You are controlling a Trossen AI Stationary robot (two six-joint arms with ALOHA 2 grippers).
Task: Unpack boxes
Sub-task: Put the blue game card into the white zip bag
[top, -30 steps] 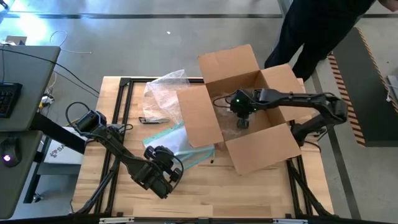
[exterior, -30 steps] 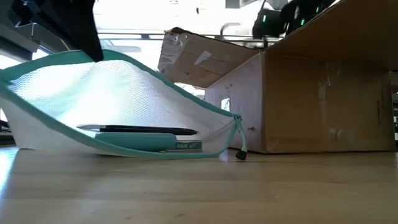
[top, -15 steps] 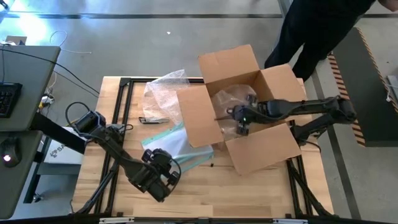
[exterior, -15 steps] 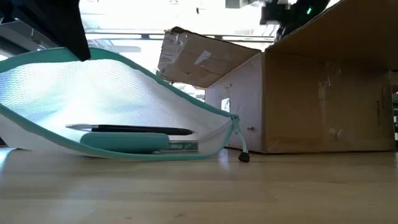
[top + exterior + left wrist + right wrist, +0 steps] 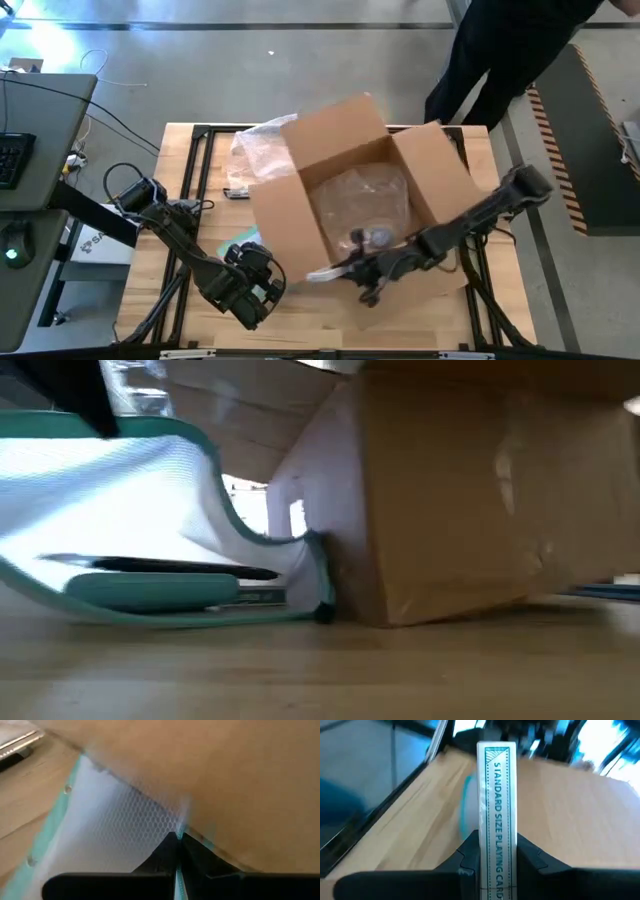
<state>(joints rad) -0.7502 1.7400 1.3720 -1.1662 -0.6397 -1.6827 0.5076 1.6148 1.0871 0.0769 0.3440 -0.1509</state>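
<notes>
We've pulled 1 card pack point(image 5: 497, 815) out, right gripper point(image 5: 358, 272) clamped on it, box point(image 5: 345, 180) dragged alongside; left gripper point(image 5: 178, 851) pinches pouch point(image 5: 120, 825).

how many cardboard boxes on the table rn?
1. The open cardboard box sits right of centre on the table, flaps up, bubble wrap inside, pressed against the teal-edged pouch. Nothing else box-like shows, though the box could hide something small behind it.
</notes>
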